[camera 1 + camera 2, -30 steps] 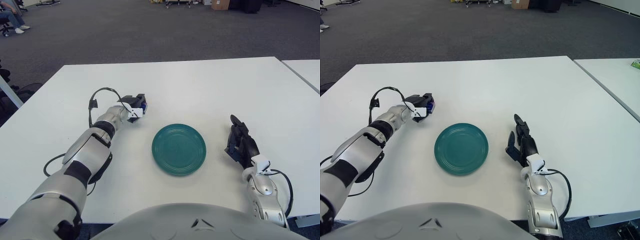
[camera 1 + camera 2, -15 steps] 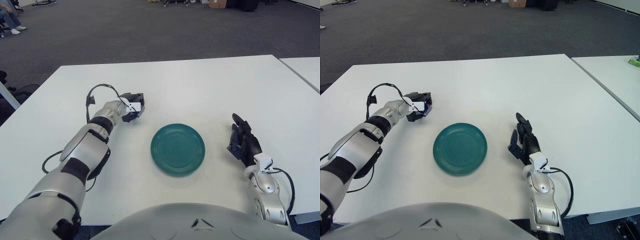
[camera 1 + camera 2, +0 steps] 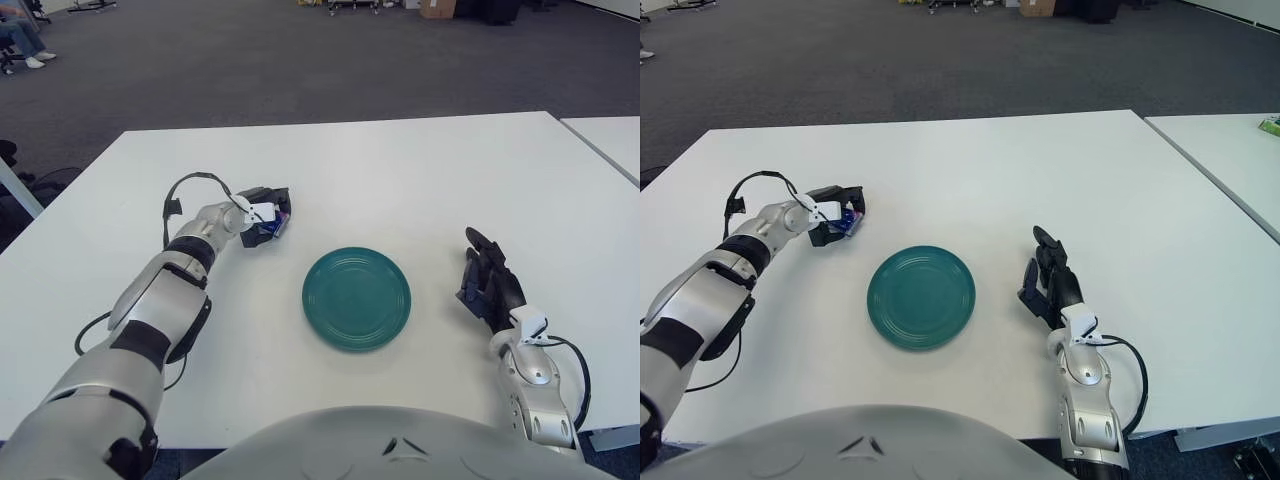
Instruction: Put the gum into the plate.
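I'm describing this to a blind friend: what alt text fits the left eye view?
A robot's left hand closes on a small blue gum pack on a white table, left of an empty green plate. Its right hand shows to the right of the plate, fingers open.

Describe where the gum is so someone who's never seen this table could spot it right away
Start at the white table and find the round green plate near its front middle. Look up and to the left of the plate, where the robot's left hand reaches in; its dark fingers are closed around the gum. It is a small blue and purple pack, the only brightly coloured item apart from the plate.
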You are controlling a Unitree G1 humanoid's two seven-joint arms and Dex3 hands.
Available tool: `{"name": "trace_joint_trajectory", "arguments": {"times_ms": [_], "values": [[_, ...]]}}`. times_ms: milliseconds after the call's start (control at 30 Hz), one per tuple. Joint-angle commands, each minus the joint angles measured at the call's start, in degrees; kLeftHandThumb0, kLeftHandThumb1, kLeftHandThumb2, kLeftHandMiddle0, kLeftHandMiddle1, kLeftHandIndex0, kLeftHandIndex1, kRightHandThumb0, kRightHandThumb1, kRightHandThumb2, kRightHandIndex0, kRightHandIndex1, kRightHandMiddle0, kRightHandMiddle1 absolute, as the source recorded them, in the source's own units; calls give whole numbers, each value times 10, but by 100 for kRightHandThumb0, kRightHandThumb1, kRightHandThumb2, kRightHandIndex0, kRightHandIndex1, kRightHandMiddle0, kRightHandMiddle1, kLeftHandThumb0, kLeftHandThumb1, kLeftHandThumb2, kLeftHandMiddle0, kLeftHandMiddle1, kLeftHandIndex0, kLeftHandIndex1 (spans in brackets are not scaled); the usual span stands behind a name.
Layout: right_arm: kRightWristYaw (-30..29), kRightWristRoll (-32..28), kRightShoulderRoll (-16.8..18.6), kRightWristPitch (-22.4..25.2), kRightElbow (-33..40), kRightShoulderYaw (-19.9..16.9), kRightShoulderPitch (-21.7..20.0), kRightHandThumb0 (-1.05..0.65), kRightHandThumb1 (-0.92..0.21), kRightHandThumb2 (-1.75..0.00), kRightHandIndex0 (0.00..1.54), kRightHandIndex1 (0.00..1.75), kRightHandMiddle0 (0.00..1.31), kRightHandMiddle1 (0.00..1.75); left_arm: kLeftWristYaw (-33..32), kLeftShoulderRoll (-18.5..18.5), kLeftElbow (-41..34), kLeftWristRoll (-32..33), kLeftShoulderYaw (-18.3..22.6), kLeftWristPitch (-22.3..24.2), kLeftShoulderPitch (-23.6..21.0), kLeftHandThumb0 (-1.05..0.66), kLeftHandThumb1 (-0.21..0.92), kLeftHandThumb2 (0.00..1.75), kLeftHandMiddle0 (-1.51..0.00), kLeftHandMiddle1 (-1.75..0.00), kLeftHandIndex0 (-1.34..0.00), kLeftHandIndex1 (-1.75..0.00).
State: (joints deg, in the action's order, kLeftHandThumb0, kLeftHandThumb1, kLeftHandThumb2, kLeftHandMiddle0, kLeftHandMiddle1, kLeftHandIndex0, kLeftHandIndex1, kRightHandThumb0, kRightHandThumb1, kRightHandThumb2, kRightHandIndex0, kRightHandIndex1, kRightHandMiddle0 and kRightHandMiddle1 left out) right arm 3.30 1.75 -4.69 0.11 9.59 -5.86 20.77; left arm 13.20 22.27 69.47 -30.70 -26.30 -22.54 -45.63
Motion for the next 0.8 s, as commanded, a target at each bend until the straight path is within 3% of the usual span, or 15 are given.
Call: {"name": "trace_joint_trajectory", "arguments": {"times_ms": [0, 100, 267, 500, 767], "values": [[0, 1, -3, 24, -26, 3, 7, -80, -92, -104, 14, 1, 0, 42, 38, 42, -51, 13, 15, -23, -8, 0, 16, 146, -77, -161, -52, -175], [0, 0, -2, 25, -28, 4, 6, -80, -92, -104, 14, 1, 0, 41, 43, 61, -87, 19, 26, -37, 4, 0, 21, 142, -71, -165, -48, -175], [-2, 0, 1, 28, -30, 8, 5, -80, -92, -103, 14, 1, 0, 40, 50, 97, -217, 37, 56, -42, 55, 0, 24, 139, -68, -166, -46, -175], [-5, 3, -1, 26, -36, 12, 5, -80, -92, -103, 14, 0, 0, 39, 65, 101, -291, 56, 75, -21, 93, 0, 25, 138, -67, -168, -45, -175], [-6, 3, -3, 13, -50, 13, 4, -81, -92, -103, 14, 0, 0, 38, 100, 102, -427, 88, 97, 11, 151, 0, 24, 140, -67, -170, -46, -175]]}}
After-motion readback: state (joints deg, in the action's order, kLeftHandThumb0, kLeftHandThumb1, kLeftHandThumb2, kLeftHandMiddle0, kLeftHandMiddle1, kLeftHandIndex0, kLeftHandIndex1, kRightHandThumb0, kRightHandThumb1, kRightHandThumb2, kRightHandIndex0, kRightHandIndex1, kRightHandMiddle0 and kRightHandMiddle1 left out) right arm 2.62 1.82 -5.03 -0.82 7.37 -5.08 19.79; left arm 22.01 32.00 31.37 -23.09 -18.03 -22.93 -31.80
